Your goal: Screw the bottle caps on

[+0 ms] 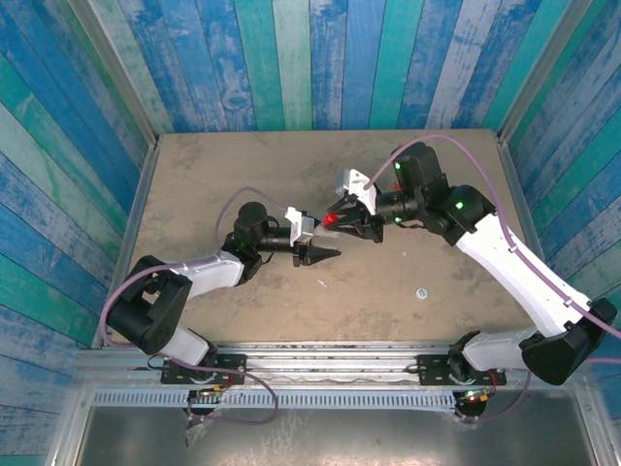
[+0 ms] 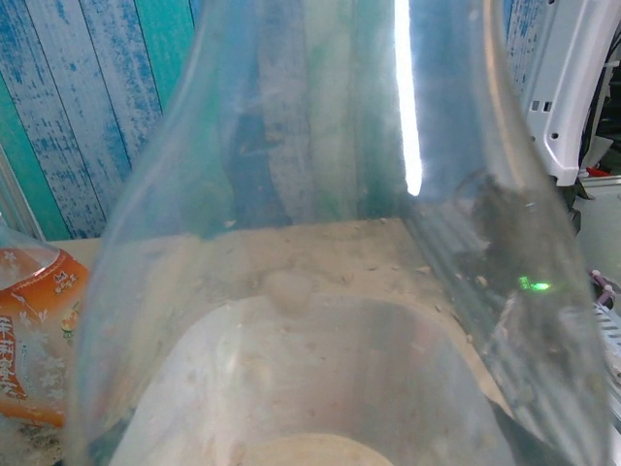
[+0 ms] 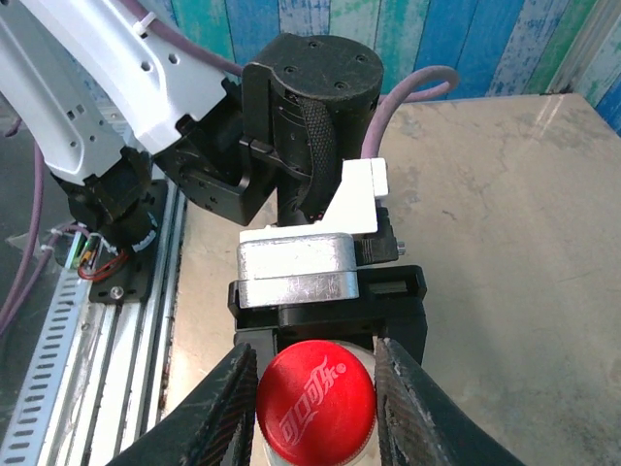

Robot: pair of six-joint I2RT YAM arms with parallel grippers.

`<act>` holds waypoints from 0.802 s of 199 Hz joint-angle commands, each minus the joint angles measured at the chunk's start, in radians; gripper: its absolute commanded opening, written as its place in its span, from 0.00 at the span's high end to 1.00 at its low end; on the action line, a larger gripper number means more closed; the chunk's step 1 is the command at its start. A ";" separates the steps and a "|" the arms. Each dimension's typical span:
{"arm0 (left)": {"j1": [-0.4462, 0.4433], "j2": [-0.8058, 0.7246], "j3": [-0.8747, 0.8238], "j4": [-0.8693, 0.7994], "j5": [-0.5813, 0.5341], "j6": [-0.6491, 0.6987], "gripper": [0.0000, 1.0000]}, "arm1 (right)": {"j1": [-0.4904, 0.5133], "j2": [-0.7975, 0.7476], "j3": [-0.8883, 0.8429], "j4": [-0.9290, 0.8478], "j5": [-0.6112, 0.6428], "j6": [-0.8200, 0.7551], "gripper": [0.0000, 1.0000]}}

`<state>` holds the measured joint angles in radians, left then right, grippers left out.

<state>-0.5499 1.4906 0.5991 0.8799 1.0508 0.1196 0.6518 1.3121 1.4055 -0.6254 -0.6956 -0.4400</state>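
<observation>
The bright red bottle cap (image 3: 315,400) sits on top of the slim clear bottle (image 2: 310,194), which is held up over the table's middle. My right gripper (image 3: 315,361) comes at it from the right, and its two black fingers (image 3: 228,408) press on either side of the cap (image 1: 331,219). My left gripper (image 1: 325,254) holds the bottle's body lower down, and the clear wall of the bottle lies right against its camera. The white cap (image 1: 421,292) lies loose on the table to the right. The orange-labelled bottle (image 2: 29,340) stands at the left edge of the left wrist view.
Blue and teal plank walls (image 1: 310,58) close in the tan table (image 1: 213,175) at the back and both sides. A metal rail (image 1: 320,354) carrying the arm bases runs along the near edge. The right arm (image 1: 505,252) crosses the table's right half.
</observation>
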 commanded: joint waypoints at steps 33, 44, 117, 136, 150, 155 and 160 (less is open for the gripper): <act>-0.001 -0.046 0.022 0.002 0.009 0.000 0.49 | 0.000 0.013 0.029 -0.050 0.004 -0.021 0.63; -0.002 -0.048 0.022 0.003 0.008 -0.001 0.49 | -0.001 0.016 0.029 -0.052 0.005 -0.020 0.63; -0.001 -0.061 0.005 0.063 -0.157 -0.055 0.50 | 0.018 0.017 0.020 -0.037 0.103 0.050 0.73; -0.002 -0.077 -0.008 0.072 -0.326 -0.051 0.50 | 0.053 0.006 -0.017 0.036 0.255 0.150 0.73; -0.002 -0.088 -0.014 0.079 -0.478 -0.045 0.51 | 0.084 0.007 -0.057 0.113 0.420 0.267 0.74; -0.002 -0.089 -0.011 0.074 -0.532 -0.043 0.52 | 0.096 0.010 -0.069 0.132 0.473 0.306 0.74; -0.002 -0.088 -0.005 0.067 -0.582 -0.042 0.53 | 0.107 0.014 -0.080 0.147 0.513 0.334 0.73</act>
<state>-0.5522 1.4845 0.5854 0.9100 0.7952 0.1062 0.6964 1.3170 1.3956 -0.5430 -0.4446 -0.3016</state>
